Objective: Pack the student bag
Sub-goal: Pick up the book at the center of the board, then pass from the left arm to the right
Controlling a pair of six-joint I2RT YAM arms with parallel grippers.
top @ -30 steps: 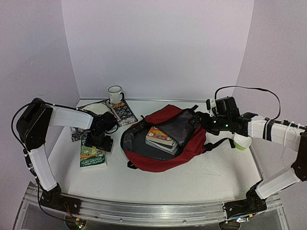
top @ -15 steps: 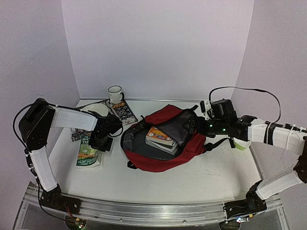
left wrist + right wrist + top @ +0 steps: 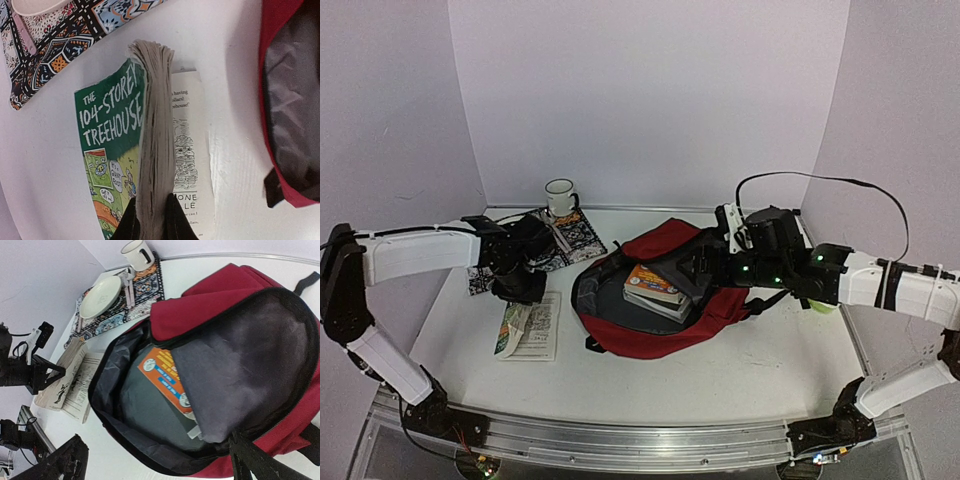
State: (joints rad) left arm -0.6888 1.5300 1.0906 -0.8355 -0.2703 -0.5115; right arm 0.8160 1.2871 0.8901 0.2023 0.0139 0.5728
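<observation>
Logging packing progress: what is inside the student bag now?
An orange-covered book lies atop a second book inside the student bag. The grey lining flap covers part of them and anything beneath.

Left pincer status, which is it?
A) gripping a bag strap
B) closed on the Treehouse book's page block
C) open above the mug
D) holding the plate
B: the left wrist view shows the left pincer pinching the raised page block of the Treehouse book, with the green cover lying flat on the table.

Book: "The 104-Storey Treehouse"
</observation>
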